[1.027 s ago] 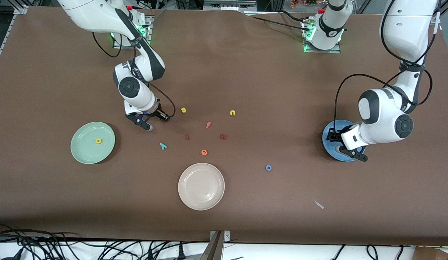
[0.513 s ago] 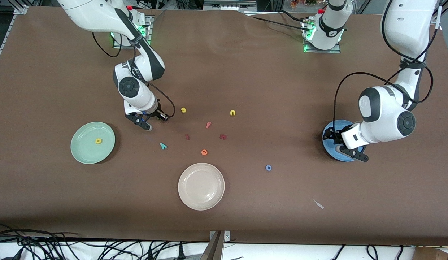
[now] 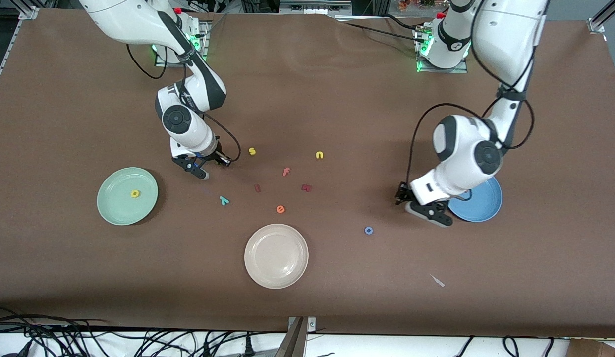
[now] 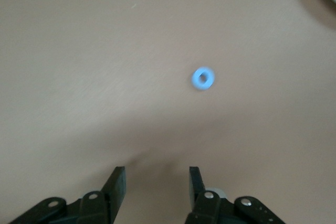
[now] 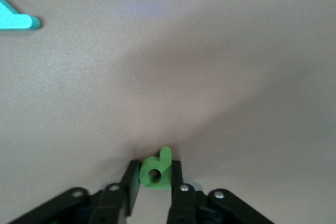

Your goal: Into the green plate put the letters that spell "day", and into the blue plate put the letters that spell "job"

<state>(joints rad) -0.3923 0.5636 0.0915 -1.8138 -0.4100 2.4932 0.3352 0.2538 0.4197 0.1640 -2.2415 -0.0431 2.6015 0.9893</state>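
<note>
**Listener:** What does the scene show, starting from the right arm's end of the table?

**Robot:** The green plate (image 3: 114, 208) sits there with the yellow "d" (image 3: 135, 194) already in it. Beside the plate, my right claw (image 5: 155, 182) is down at the brown table (image 3: 307, 307). Its jaws are narrow and pinch the dark green "a" (image 5: 154, 172) by its edges. The teal "y" (image 3: 224, 200) lies just nearer the camera, not yet collected.

**Listener:** What could go wrong with that grip?

**Robot:** The letter is tiny foam and sits right at my fingertips. If I lift fast, I think it could twist or pop out before it reaches the plate.

**Listener:** And toward the left arm's end?

**Robot:** The blue "o" (image 3: 368, 230) lies alone on the table. My left claw (image 4: 155, 177) hangs over bare table between it and the blue plate (image 3: 485, 210), with its jaws parted and nothing between them.

**Listener:** What is the risk there?

**Robot:** The ring is flat and thin. If I come down off-centre, one finger could push it sliding away. I might also close above it and catch nothing.
</note>
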